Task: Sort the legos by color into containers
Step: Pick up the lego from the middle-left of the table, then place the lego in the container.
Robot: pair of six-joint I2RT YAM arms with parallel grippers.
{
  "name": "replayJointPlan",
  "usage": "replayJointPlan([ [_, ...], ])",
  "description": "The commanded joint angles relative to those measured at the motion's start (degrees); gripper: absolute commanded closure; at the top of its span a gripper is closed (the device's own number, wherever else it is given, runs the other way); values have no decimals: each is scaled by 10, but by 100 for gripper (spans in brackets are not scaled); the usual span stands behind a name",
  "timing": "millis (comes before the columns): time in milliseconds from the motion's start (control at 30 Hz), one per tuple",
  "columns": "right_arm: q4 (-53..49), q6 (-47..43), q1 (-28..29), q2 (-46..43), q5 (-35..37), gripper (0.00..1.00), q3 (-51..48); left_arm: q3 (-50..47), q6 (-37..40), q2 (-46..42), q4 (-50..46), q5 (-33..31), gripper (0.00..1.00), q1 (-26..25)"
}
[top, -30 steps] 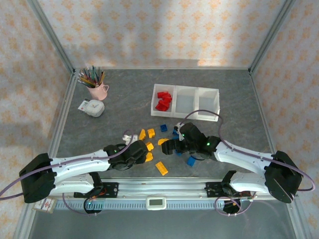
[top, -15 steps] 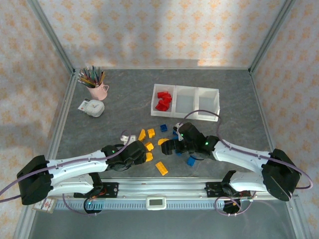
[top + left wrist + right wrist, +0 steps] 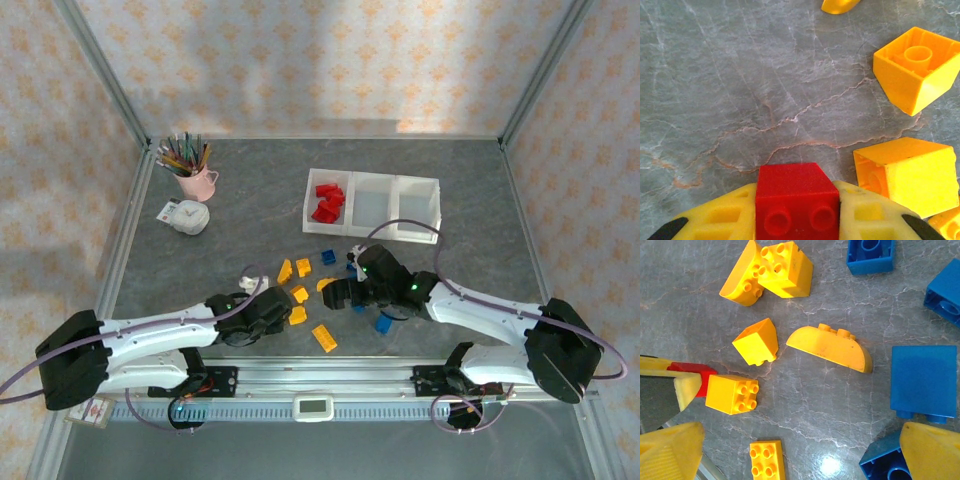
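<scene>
1. Your left hand (image 3: 797,216) is squeezing a small red plastic building brick (image 3: 796,197) between its two yellow fingers (image 3: 725,217), low over the grey stone-look bench (image 3: 740,75).
2. The red brick is showing two round bumps on the side facing the left wrist camera.
3. Two yellow-orange plastic bricks are lying to the right of it. One (image 3: 907,175) is sitting just beside it, and one (image 3: 915,67) is lying farther off with its hollow side up.
4. Your right hand (image 3: 800,452) is hanging wide open over the loose bricks and is holding nothing.
5. Under it, a yellow-orange curved-top brick (image 3: 831,346) is lying between more yellow-orange ones on the left and the blue plastic bricks (image 3: 923,381) on the right.
6. The white see-through plastic tray of three joined bins (image 3: 395,177) is sitting farther back on the bench, well apart from both hands.
7. A little heap of red bricks (image 3: 327,203) is resting in the tray's left bin.
</scene>
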Motion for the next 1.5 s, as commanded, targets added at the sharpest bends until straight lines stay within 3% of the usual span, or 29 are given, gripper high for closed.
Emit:
replayJointPlan([
  [0,-7,-2,1,-12,34,0,28,47,1,-23,-55,-49,71,1],
  [167,-33,12,-31,-32,58,0,51,142,46,-19,-65,-97,72,15],
  [333,-34,13,-116,-43,50,0,66,249,146,58,14,-106,73,86],
  [567,-34,-2,-206,-28,50,0,88,432,255,271,120,-88,73,164],
  [667,-30,-9,-223,-19,49,0,90,540,294,379,111,-100,73,180],
  [800,-28,-11,-230,-4,43,0,94,665,291,505,68,-82,71,213],
  [967,-33,-21,-230,2,49,0,98,737,304,580,61,-74,65,223],
  [1167,-42,-34,-227,21,47,0,115,765,321,598,57,-81,45,227],
  [1233,-55,-43,-218,23,61,0,126,767,321,584,42,-90,44,228],
  [1333,-79,-56,-190,27,99,0,143,719,317,525,57,-98,44,227],
  [1467,-112,-67,-149,42,131,0,170,605,306,407,103,-61,41,227],
])
